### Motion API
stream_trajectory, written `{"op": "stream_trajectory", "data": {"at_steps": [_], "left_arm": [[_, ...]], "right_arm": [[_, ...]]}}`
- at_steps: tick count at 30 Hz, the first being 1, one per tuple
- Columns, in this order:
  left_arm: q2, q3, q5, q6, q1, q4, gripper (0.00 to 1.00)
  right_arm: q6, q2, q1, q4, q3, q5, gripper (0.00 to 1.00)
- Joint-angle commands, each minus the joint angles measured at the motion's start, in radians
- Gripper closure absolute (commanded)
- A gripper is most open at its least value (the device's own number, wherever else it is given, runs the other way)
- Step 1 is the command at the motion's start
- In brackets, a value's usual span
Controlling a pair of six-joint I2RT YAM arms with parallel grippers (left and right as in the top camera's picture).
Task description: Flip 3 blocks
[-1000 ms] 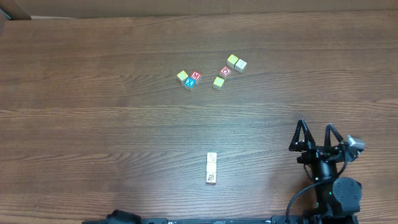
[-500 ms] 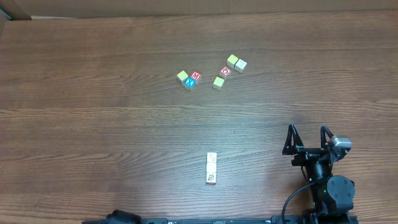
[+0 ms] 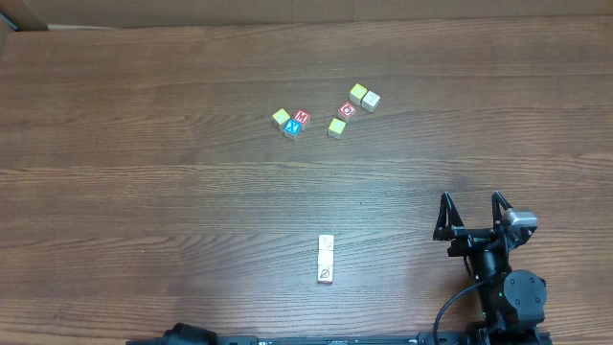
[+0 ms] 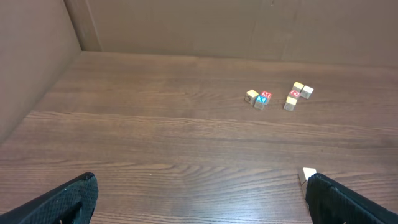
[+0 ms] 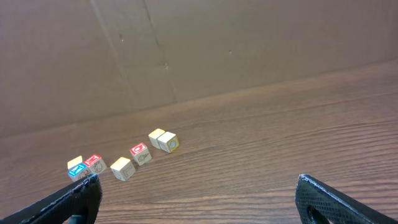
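Note:
Three pale blocks with small dark drawings lie in a short column near the table's front: far block (image 3: 326,241), middle block (image 3: 326,258), near block (image 3: 326,276). My right gripper (image 3: 470,199) stands open to their right, well apart from them, with nothing between its fingers. In the right wrist view that gripper (image 5: 198,180) faces the far cluster over bare wood. My left gripper (image 4: 200,180) is open and holds nothing. One pale block (image 4: 308,175) peeks out beside its right finger (image 4: 348,202).
A far cluster holds a yellow block (image 3: 280,117), a red M block (image 3: 302,117), a blue X block (image 3: 292,127), another yellow block (image 3: 336,126), a red O block (image 3: 348,109) and a touching pair of blocks (image 3: 364,96). A cardboard wall (image 5: 186,43) backs the table.
My right gripper has shifted a little to the left and toward the table's front, staying open. The blocks have not moved.

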Motion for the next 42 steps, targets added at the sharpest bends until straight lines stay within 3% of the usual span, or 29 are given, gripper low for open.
{"op": "stream_trajectory", "data": {"at_steps": [1,29,36,42], "left_arm": [[0.003,0.001,0.001,0.007,0.003,0.002,0.0],[0.003,-0.002,0.024,-0.01,0.002,0.022,0.0],[0.002,-0.141,0.045,-0.087,0.024,0.243,0.0],[0.002,-0.423,0.177,-0.087,0.214,0.585,0.0]], "right_arm": [[-0.008,-0.012,0.005,0.008,-0.007,-0.009,0.0],[-0.008,-0.012,0.005,0.008,-0.007,-0.009,0.0],[-0.008,-0.012,0.005,0.008,-0.007,-0.009,0.0],[-0.008,-0.012,0.005,0.008,-0.007,-0.009,0.0]]}}
